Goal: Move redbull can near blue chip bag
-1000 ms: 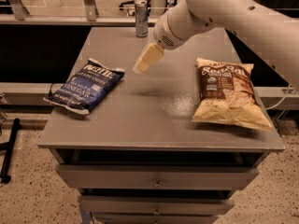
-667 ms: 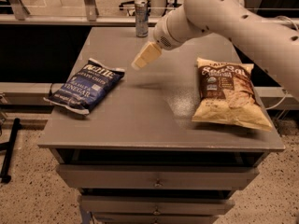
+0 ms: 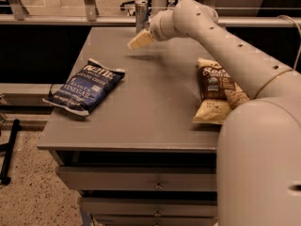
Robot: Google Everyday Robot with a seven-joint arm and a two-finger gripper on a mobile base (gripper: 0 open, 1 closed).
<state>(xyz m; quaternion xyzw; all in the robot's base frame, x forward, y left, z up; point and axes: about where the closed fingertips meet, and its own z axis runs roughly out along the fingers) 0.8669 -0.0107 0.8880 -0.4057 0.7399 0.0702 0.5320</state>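
Table (image 3: 155,107): redbull can (image 3: 141,14) upright at 12 o'clock; blue chip bag (image 3: 86,86) flat at 9 o'clock. Gripper (image 3: 138,41) near the can — spread or closed, cannot tell.

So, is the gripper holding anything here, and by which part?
Nothing visibly: the gripper hovers in front of the slim silver and blue metal can standing upright at the grey table's far edge.

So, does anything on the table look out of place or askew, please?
Only the blue chip bag: it lies askew, one corner poking over the table at its left edge. The redbull can stands upright at the far edge, with the gripper close beside it.
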